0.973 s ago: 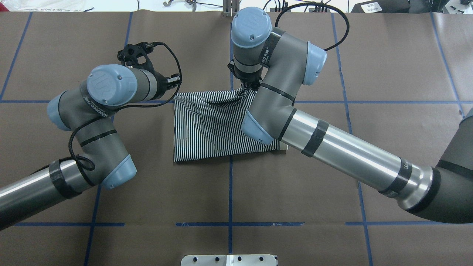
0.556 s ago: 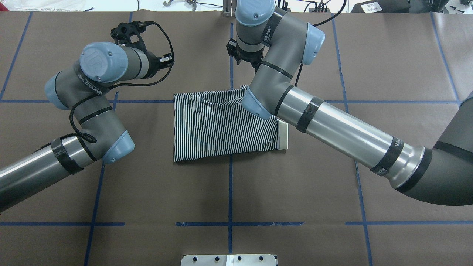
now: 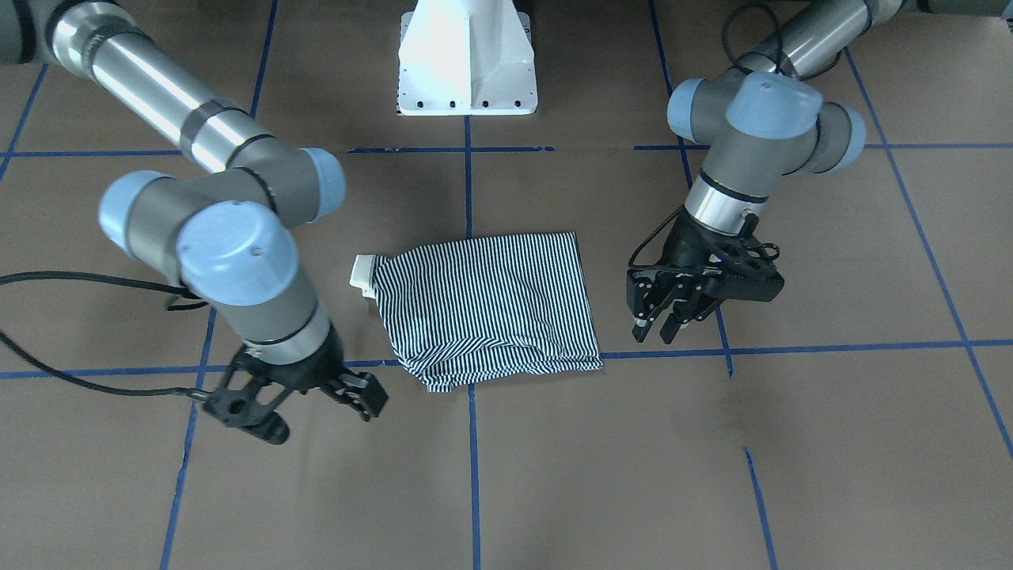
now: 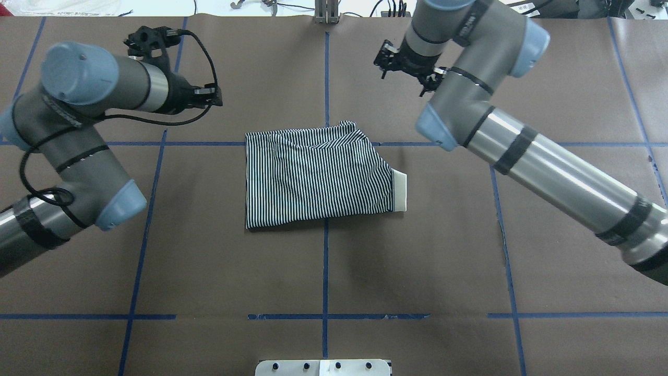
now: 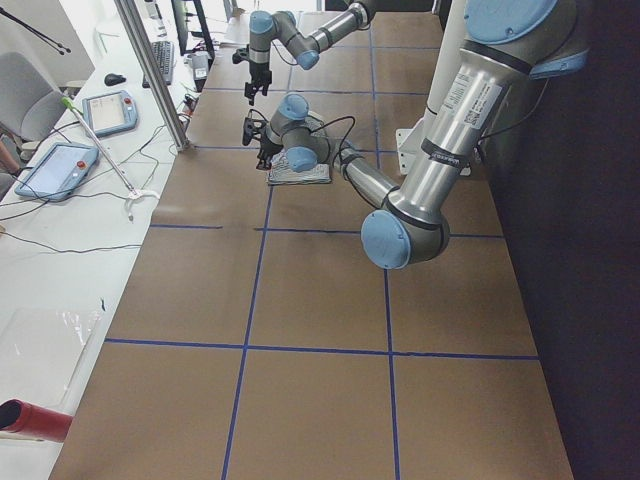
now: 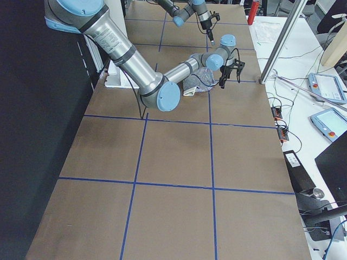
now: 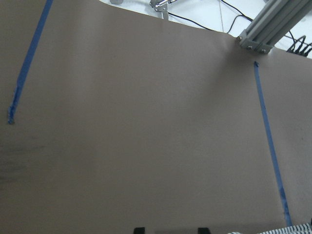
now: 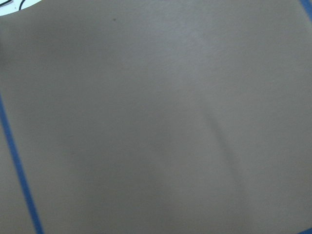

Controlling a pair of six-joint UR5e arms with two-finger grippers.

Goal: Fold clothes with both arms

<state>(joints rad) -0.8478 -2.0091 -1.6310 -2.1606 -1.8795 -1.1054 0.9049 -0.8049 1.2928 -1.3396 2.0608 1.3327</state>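
Hovering clear of polo shirt [image 4: 313, 177] edges, left gripper [image 3: 654, 331], right gripper [image 3: 360, 396], jaws released.

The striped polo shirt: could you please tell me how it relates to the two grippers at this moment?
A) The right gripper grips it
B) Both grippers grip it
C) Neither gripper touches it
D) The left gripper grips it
C: the polo shirt lies folded on the table, while the left gripper and the right gripper hang open, off to either side of it.
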